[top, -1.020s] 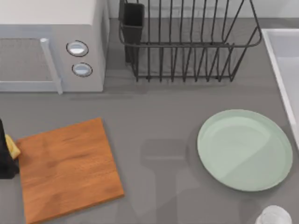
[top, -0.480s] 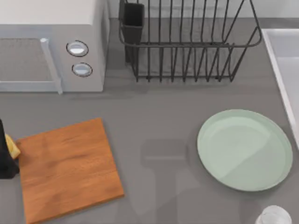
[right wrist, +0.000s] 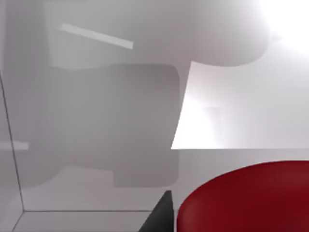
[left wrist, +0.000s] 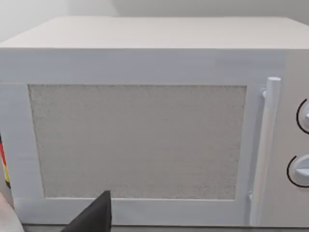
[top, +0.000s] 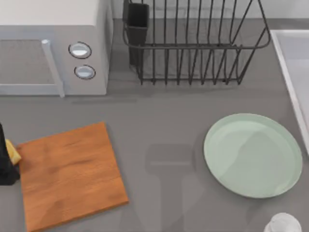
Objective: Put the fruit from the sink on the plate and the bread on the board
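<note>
Down in the sink (right wrist: pixel 72 145) with the right gripper (right wrist: pixel 160 218), close beside the fruit (right wrist: pixel 246 198); grip impossible to tell. Risks nudging that glossy fruit off (a roll across smooth basin). Left gripper (top: pixel 4 162) at 9 o'clock, grip likewise unclear, bread (top: pixel 13 155) against it, just beside the board (top: pixel 67 174). Nothing on the plate (top: pixel 253 154), 4 o'clock on the desk.

I am working at a kitchen counter. A white microwave (top: pixel 53 48) with two round dials stands at the far left of the grey countertop (top: pixel 159 125), and a black wire dish rack (top: pixel 193 43) sits beside it at the far middle. A sink (top: pixel 289 63) with a pale raised rim lies at the right edge. A wooden cutting board (top: pixel 70 174) and a mint-green plate (top: pixel 253 154) rest nearer.
</note>
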